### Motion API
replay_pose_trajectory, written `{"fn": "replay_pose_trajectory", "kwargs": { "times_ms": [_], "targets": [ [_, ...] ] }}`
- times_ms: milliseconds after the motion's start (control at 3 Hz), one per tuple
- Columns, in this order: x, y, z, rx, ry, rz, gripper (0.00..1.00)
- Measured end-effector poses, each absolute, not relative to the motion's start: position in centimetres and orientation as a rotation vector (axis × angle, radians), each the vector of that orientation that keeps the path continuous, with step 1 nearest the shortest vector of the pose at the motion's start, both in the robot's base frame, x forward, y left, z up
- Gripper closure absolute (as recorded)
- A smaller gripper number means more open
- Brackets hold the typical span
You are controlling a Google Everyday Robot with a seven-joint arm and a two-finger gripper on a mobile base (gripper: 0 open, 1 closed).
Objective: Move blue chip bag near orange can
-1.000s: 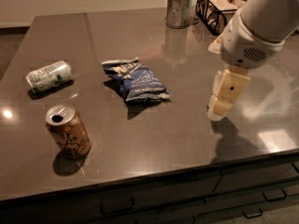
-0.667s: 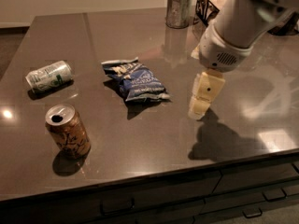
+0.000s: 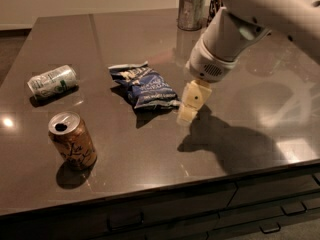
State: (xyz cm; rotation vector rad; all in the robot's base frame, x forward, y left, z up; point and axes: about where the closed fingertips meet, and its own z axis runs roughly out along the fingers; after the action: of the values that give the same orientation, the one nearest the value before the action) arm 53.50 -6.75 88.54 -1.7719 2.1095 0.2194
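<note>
The blue chip bag (image 3: 145, 86) lies flat near the middle of the dark table, crumpled, with white lettering. The orange can (image 3: 73, 140) stands upright at the front left, with a silver top and a pull-tab hole, well apart from the bag. My gripper (image 3: 191, 105) hangs from the white arm just right of the bag, its cream-coloured fingers pointing down close above the table, next to the bag's right edge and holding nothing.
A white-and-green can (image 3: 52, 81) lies on its side at the left. A metal cup (image 3: 192, 9) with pale contents stands at the back, with a box partly hidden behind the arm. The table's front edge (image 3: 165, 184) runs above dark drawers.
My gripper and arm have moved left across the table, from the right side to just beside the blue chip bag. The bag and both cans have not moved.
</note>
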Motion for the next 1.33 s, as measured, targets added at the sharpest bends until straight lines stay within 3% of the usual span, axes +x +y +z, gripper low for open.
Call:
{"fn": "replay_pose_trajectory", "kwargs": {
  "times_ms": [1000, 1333],
  "targets": [
    [57.1, -2.5, 84.9, -1.684, 2.101, 0.278, 0.0],
    [58.0, -2.2, 84.3, -1.636, 2.132, 0.285, 0.18]
  ]
}}
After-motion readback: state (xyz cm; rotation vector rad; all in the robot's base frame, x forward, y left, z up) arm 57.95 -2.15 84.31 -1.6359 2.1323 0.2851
